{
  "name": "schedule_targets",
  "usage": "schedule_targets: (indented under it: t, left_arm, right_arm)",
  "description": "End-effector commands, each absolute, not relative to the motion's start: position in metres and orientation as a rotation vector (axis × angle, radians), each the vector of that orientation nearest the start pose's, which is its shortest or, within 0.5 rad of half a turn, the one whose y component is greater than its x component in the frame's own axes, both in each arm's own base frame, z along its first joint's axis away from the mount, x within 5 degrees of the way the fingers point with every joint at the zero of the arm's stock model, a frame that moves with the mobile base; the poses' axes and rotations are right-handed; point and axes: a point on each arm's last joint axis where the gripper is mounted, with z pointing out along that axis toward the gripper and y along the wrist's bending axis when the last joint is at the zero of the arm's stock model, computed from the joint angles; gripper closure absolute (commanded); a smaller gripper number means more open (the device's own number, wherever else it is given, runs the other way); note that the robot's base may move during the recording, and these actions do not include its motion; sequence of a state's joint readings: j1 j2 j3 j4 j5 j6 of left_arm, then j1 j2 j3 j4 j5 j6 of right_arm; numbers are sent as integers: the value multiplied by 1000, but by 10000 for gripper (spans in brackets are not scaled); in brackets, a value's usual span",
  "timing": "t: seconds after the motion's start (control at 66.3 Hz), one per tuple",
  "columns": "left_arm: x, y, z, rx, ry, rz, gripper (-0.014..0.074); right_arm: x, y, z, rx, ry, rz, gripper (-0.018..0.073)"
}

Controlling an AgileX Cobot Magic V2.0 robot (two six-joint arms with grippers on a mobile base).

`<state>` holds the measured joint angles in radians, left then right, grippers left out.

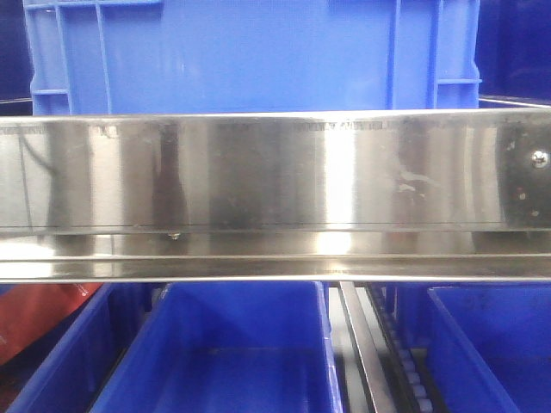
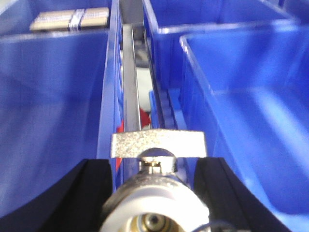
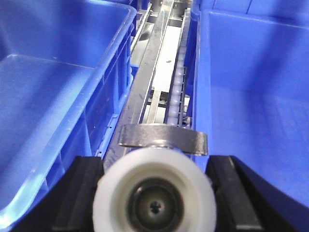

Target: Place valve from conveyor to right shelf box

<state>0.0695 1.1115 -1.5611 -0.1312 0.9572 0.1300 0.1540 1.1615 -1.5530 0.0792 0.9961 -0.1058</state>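
Currently my right end effector [image 3: 154,162] is clamped on a valve [image 3: 154,195], with its white end facing the camera and its metal handle across the top. It hangs over the roller track [image 3: 177,92] between two blue boxes, not over either one. I judge the right-hand box [image 3: 227,96] to be the target. I would slide sideways until the whole valve is past that rim, lower it in, then open. Releasing here risks dropping it into the gap. My left end effector [image 2: 154,163] grips a second valve [image 2: 157,193] above a steel rail [image 2: 129,72]. Both boxes beside the track look empty. In the left wrist view a far box [image 2: 14,14] holds a tan banded bundle [image 2: 70,19]. The conveyor shows in the front and right wrist views.
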Motion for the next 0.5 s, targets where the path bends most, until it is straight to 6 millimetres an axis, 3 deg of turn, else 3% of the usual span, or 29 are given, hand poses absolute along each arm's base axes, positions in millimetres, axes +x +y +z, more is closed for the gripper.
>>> schedule_targets:
  t: [0.0, 0.211, 0.392, 0.483]
  left_arm:
    - [205, -3, 510, 72, 1903, -112, 708]
    - [234, -33, 519, 230, 1860, -251, 708]
    - [266, -73, 526, 365, 1837, -339, 708]
    - [283, -98, 523, 440, 1838, -374, 708]
  right_arm:
    - [207, 40, 509, -243, 1928, 161, 712]
    - [218, 63, 538, -305, 1798, 327, 712]
    - [242, 103, 546, -422, 1775, 421, 712]
    - [260, 125, 538, -473, 1795, 457, 712]
